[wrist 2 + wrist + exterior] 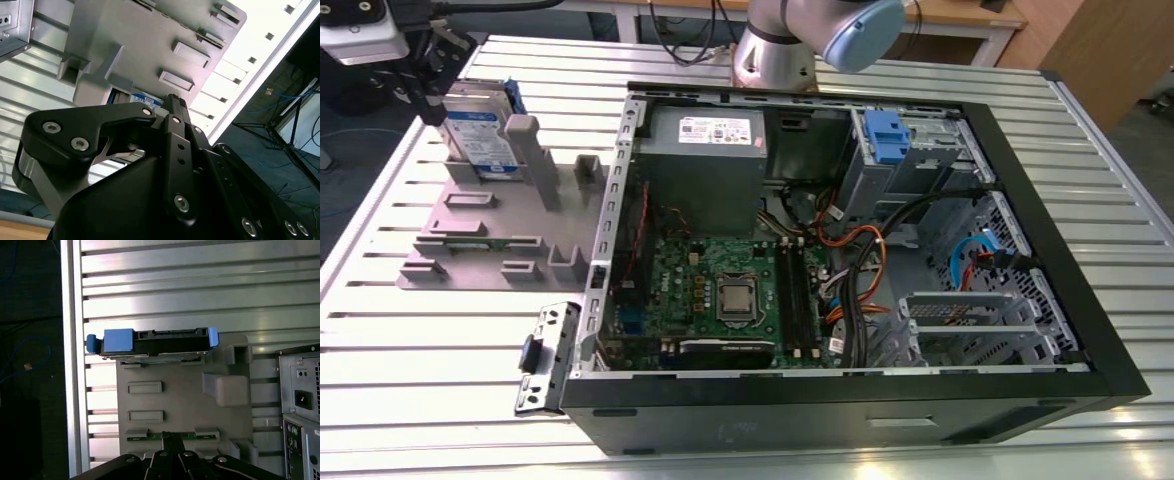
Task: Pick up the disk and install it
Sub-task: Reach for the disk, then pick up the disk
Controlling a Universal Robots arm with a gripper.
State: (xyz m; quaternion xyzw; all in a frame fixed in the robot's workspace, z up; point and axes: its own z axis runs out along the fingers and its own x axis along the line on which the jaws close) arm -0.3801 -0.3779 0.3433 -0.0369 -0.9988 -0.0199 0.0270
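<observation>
Disk: the disk (478, 135) stands on its short edge in a slot at one end of the grey holder (480, 215), its blue bracket around it
Why upright: we judge the slot keeps it on edge so both flat faces stay bare and a pinch from above can reach them
Holder: it lies flat on the ribbed surface (400, 330), just beside the computer case (1107, 340), on the exterior view's left of it
Case: it lies on its side with the cover off, boards and cables facing up; we take this as leaving the drive cage (927, 135), with its blue latch (887, 135), reachable from above
Hand: the hand (172, 436) hangs above the holder, and in the first wrist view we read its tips as pressed together on nothing
Disk to hand: in the first wrist view the disk is apart from the tips, with the holder's empty slots between them; in the exterior view the hand's dark body shows by the disk's upper corner, and we see no contact
Progress: the disk is not yet lifted from its slot
</observation>
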